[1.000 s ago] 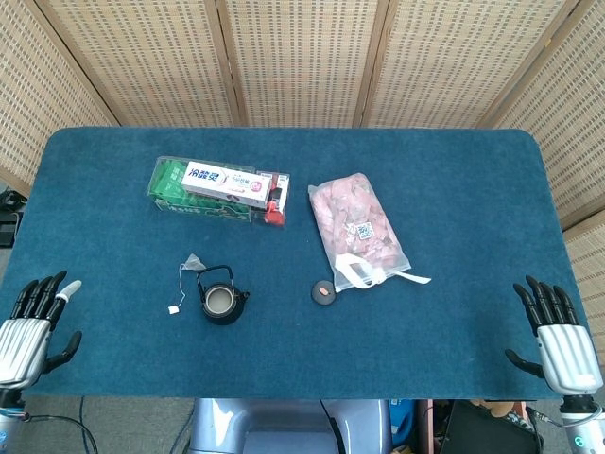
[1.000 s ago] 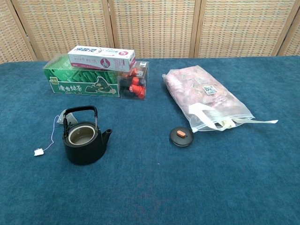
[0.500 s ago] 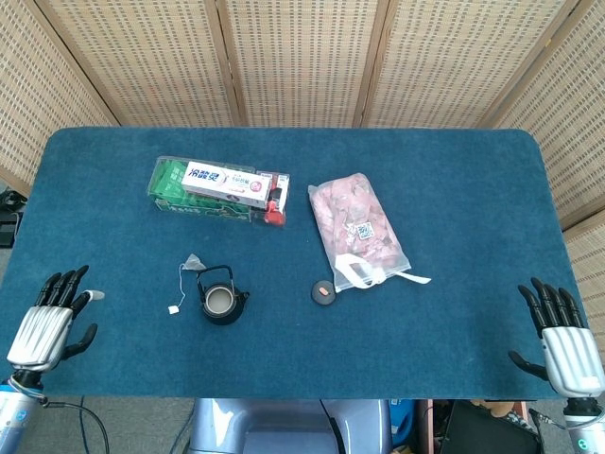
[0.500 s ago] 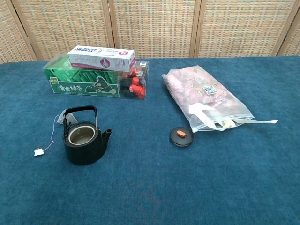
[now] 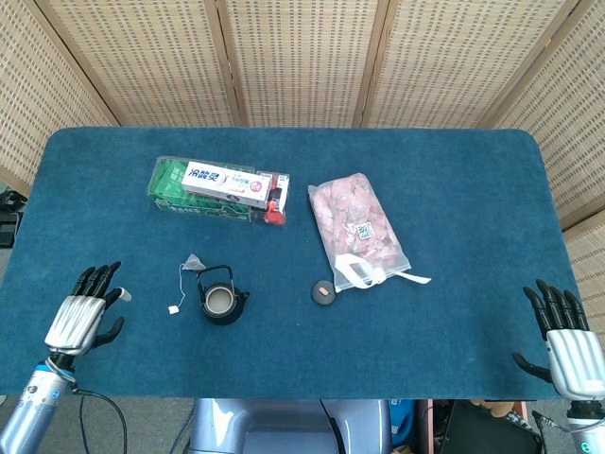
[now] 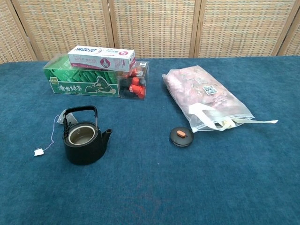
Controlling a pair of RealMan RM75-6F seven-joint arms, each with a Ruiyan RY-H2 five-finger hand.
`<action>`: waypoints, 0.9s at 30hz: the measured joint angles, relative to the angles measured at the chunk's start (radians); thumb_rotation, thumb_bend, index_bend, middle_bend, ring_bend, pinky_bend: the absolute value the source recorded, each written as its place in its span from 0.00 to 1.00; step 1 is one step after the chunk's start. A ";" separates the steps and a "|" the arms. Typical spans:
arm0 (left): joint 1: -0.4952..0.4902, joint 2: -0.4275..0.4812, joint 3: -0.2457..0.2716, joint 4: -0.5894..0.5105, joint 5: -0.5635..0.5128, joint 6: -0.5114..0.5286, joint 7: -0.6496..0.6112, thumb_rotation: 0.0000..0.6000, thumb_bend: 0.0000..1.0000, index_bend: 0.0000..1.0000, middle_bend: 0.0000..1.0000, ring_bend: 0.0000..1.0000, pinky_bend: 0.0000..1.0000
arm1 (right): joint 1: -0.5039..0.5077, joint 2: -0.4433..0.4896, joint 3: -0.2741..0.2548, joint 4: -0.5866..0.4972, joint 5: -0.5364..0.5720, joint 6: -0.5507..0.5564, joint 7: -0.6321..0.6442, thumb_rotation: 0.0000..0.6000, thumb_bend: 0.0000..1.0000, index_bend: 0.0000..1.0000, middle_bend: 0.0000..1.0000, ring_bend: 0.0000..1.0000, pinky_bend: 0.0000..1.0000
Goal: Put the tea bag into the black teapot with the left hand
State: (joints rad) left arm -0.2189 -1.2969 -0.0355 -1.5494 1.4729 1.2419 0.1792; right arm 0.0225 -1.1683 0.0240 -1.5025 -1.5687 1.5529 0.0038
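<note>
Green box [image 6: 82,80] label: Chinese characters, partly legible.

tea bag [image 5: 194,261]: flat on cloth, touching teapot's far-left | black teapot [image 5: 222,302]: upright, lidless, handle raised

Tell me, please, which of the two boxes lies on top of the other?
The white toothpaste box lies on top; it is long and slim, resting across the broader green tea box, which sits directly on the table.
</note>
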 measured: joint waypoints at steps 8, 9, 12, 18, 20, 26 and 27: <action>-0.032 -0.069 -0.008 0.060 -0.032 -0.045 0.008 1.00 0.42 0.45 0.00 0.00 0.00 | 0.001 -0.001 0.001 0.001 0.004 -0.005 0.001 1.00 0.00 0.03 0.08 0.00 0.00; -0.035 -0.076 -0.009 0.067 -0.034 -0.049 0.006 1.00 0.42 0.45 0.00 0.00 0.00 | 0.001 -0.001 0.001 0.001 0.005 -0.006 0.001 1.00 0.00 0.03 0.08 0.00 0.00; -0.048 -0.103 -0.013 0.095 -0.037 -0.060 0.001 1.00 0.42 0.45 0.00 0.00 0.00 | 0.001 -0.001 0.001 0.000 0.007 -0.011 0.000 1.00 0.00 0.03 0.08 0.00 0.00; -0.075 -0.151 -0.020 0.144 -0.048 -0.085 0.002 1.00 0.42 0.45 0.00 0.00 0.00 | -0.003 0.000 0.001 -0.001 0.010 -0.008 -0.001 1.00 0.00 0.03 0.08 0.00 0.00; -0.083 -0.163 -0.022 0.154 -0.054 -0.095 0.006 1.00 0.42 0.45 0.00 0.00 0.00 | -0.004 0.001 0.001 -0.001 0.012 -0.008 -0.001 1.00 0.00 0.03 0.08 0.00 0.00; -0.103 -0.195 -0.024 0.182 -0.066 -0.117 0.012 1.00 0.42 0.45 0.00 0.00 0.00 | -0.007 0.001 0.001 -0.001 0.015 -0.008 -0.001 1.00 0.00 0.03 0.08 0.00 0.00; -0.106 -0.200 -0.025 0.186 -0.070 -0.120 0.013 1.00 0.42 0.45 0.00 0.00 0.00 | -0.007 0.001 0.001 -0.001 0.015 -0.007 -0.001 1.00 0.00 0.03 0.08 0.00 0.00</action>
State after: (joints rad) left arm -0.3250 -1.4970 -0.0603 -1.3629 1.4032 1.1219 0.1918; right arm 0.0155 -1.1669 0.0252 -1.5038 -1.5534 1.5454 0.0027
